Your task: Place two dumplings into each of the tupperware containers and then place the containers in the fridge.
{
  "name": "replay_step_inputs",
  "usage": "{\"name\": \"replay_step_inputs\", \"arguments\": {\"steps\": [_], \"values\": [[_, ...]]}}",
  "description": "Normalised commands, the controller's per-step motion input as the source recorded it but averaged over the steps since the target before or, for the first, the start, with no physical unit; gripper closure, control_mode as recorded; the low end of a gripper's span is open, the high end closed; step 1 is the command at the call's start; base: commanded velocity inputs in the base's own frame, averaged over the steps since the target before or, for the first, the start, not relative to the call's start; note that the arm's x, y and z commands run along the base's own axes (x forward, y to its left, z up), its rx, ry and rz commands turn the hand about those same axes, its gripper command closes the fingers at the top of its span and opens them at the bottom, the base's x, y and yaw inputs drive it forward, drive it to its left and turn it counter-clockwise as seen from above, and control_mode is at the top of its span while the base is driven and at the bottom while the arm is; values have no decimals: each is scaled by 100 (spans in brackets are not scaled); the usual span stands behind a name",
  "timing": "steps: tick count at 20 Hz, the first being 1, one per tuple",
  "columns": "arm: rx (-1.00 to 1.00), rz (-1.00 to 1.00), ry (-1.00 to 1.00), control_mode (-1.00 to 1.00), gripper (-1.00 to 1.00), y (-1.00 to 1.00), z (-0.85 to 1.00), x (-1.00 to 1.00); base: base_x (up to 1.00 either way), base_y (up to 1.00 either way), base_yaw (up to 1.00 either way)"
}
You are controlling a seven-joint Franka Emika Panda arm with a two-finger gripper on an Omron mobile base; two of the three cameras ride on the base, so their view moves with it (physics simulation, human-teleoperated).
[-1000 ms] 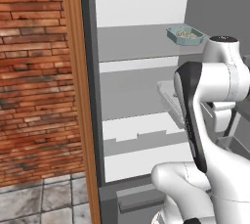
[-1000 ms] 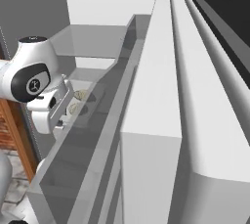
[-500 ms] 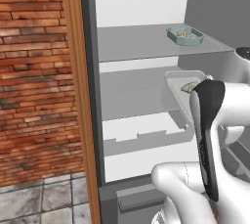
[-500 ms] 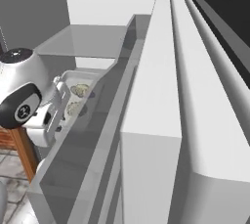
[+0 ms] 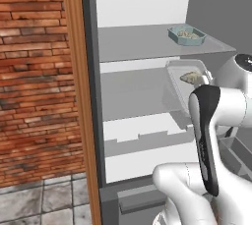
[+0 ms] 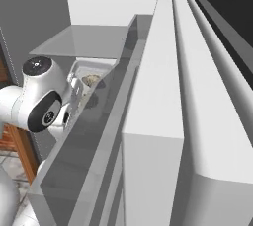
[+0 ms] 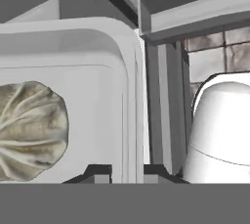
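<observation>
Whitish tupperware container (image 5: 183,74), long axis running into the fridge (image 5: 133,47), rim clamped between fingers (image 7: 100,173).

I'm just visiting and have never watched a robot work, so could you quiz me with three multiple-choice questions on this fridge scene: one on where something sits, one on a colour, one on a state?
1. Where is the teal container?
A. On the upper fridge shelf
B. On the floor tiles
C. In the pincer

2. What colour is the container that the arm holds?
A. Red
B. Pale whitish-grey
C. Black

3. How is the pincer now?
A. Wide open, touching nothing
B. Shut on a dumpling
C. Shut on the pale container's rim

Answers:
1 A, it rests on the upper shelf in the left base view.
2 B, its walls look whitish-grey, with a dumpling inside.
3 C, the hand view shows the fingertips on either side of the rim.
</observation>
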Motion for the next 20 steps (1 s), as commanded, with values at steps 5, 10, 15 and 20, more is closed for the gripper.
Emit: {"name": "replay_step_inputs", "arguments": {"steps": [5,10,15,20], "values": [[3,14,0,-100,100,-23,-41,68,0,0,0],[1,16,0,-100,100,-5,-58,87,0,0,0],[4,2,0,-100,100,0,-38,90,0,0,0],[2,0,-1,-100,100,-1,-46,89,0,0,0]]}}
